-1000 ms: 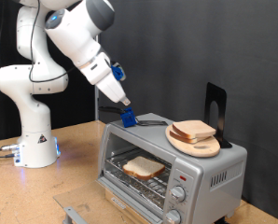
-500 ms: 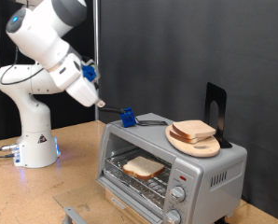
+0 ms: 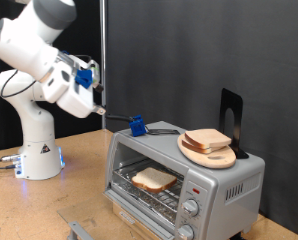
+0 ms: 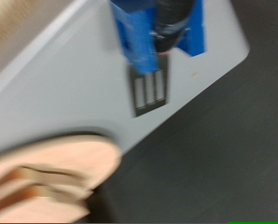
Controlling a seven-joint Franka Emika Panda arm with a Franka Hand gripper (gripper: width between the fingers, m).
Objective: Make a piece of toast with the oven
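With the piece of toast point(image 3: 153, 180) on the oven point(image 3: 184, 180) rack at lower centre, the gripper point(image 3: 99, 108) hung at upper left, its spread indiscernible; the open door risked leaving the bread untoasted.

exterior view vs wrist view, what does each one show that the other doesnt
Only the exterior view shows the arm, the glass door, the knobs, and a toast on the rack inside. Only the wrist view shows a close look at the slotted black piece on the oven top. Both show the oven's top, the blue part on it, and the board carrying bread.
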